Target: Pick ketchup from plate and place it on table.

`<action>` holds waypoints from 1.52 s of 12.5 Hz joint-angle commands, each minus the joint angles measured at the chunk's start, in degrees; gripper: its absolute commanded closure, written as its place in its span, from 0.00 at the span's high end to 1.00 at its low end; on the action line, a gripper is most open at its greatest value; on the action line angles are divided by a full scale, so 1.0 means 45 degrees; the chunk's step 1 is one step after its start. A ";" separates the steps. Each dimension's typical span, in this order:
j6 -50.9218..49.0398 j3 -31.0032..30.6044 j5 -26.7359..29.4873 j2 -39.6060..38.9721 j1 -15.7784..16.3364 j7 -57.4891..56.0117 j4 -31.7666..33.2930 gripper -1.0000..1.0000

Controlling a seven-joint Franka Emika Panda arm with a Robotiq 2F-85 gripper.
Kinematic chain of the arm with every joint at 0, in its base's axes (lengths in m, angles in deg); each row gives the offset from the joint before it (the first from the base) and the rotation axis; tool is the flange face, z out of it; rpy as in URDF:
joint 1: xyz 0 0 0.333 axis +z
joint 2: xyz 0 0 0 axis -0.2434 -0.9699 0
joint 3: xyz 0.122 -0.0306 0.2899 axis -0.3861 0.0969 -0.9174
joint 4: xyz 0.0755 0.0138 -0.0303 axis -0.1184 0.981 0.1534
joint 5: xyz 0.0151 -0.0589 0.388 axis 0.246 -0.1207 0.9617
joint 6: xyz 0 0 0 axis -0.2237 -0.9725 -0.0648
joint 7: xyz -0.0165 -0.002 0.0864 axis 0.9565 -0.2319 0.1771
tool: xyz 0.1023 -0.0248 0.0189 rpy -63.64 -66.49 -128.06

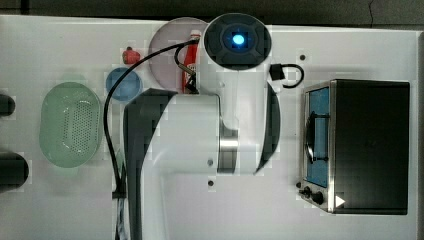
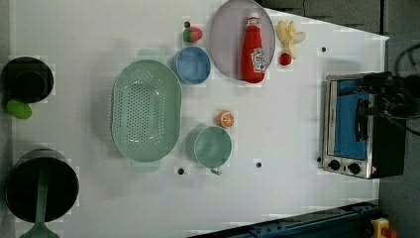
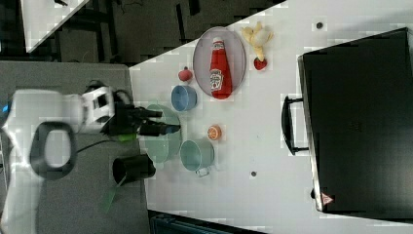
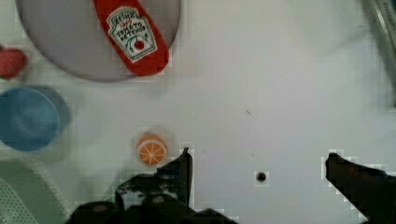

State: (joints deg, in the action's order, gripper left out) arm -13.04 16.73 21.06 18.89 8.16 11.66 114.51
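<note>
While the slim red ketchup bottle (image 4: 134,38) lay on the lilac-grey round plate (image 4: 60,51), at eleven o'clock from the spread-fingered gripper (image 4: 257,172), a good approach meant centring over its label; descending squarely.

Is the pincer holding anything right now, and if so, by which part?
Nothing is held. The pincer is open with only bare table between its fingers, and the ketchup lies on the plate, untouched.

The slim red ketchup bottle (image 4: 136,39) with a white label lies on the round lilac-grey plate (image 4: 60,42); the black gripper (image 4: 258,163) hangs wide open over the white table (image 4: 280,93); a small orange slice (image 4: 151,150) sits near one fingertip.
</note>
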 commanded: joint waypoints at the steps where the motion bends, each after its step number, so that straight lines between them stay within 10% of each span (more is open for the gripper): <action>1: 0.0835 -0.0293 0.0139 -0.0706 0.0212 -0.0952 -0.0169 1.00; 19: 0.8602 -0.0434 -0.1381 -0.6661 0.0603 -0.4448 -0.0617 1.00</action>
State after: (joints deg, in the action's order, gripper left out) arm 26.23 15.04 15.63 -10.28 10.38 -4.88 113.00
